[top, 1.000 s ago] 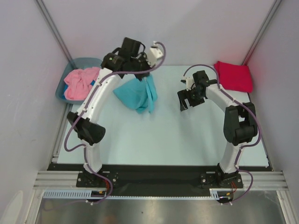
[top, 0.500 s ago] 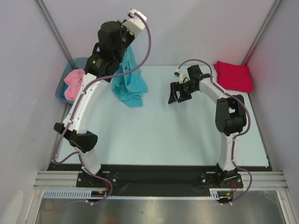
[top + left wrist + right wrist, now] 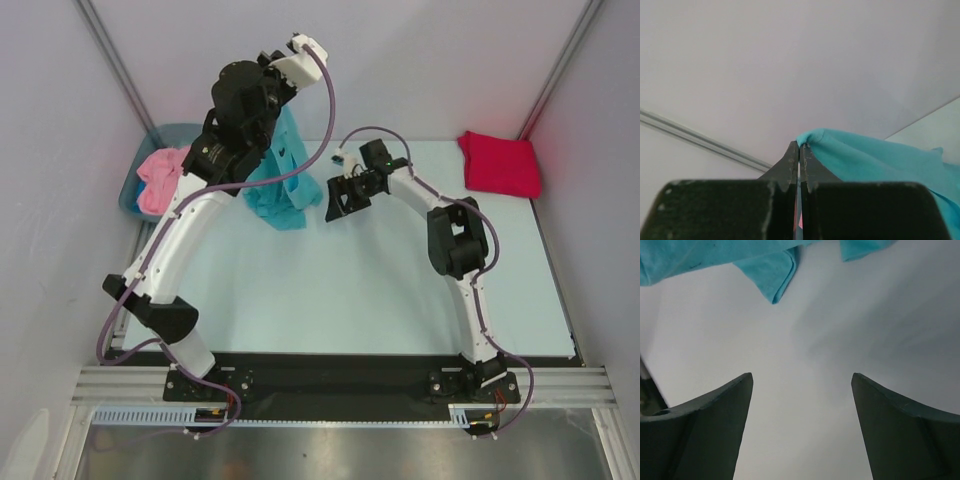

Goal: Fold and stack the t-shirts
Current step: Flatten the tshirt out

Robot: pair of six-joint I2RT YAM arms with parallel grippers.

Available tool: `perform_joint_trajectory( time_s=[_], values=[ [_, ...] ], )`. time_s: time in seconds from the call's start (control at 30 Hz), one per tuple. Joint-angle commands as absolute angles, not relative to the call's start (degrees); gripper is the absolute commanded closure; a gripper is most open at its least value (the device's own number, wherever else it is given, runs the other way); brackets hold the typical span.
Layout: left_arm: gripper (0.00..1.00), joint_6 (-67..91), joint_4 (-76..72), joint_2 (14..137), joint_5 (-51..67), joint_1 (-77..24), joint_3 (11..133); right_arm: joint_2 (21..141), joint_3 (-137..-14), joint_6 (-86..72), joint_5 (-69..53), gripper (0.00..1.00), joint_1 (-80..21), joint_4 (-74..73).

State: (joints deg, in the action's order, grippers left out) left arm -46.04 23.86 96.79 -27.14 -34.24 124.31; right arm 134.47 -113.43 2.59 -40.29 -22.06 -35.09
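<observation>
I hold the left gripper [image 3: 799, 147] pressed together on a bunched edge of the soft turquoise short-sleeved t-shirt [image 3: 285, 185]. It is raised high near the back wall so the cloth hangs free. Whether the shirt's lower end touches the pale table [image 3: 380, 290] I cannot tell. I judge the lift is meant to let the garment drop open for a second grasp.

The right gripper [image 3: 335, 203] is spread wide and holds nothing. It sits just beside the hanging cloth, with a turquoise corner ahead of its fingers in the wrist view, presumably placed to take that edge.

The crimson red t-shirt [image 3: 500, 163] lies folded at the far right corner, probably as the base of the stack. The crumpled pink t-shirt [image 3: 160, 180] lies in the grey-blue plastic tub [image 3: 178, 133] at far left, not yet folded.
</observation>
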Motion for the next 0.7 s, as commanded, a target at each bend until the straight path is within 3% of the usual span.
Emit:
perform_joint_trajectory(
  time_s=[0.0,0.33,0.57,0.67],
  values=[
    [1.0,-49.5,18.6,92.2,-28.9,-36.0,122.4,132.9,-115.1,14.6,-28.8,0.14,-26.2,-35.2],
    [1.0,-51.9,14.9,92.0,-31.1,-36.2,123.9,130.4,-107.6,25.0,-8.2,0.13,-31.4,-21.2],
    [1.0,-55.2,9.3,92.2,-33.7,-36.1,124.4,128.8,-104.1,30.0,-1.5,0.13,-32.6,-13.4],
    [1.0,-55.8,9.1,92.9,-34.3,-36.1,124.5,125.9,-97.2,34.4,0.0,0.13,-33.9,-6.9]
  ],
)
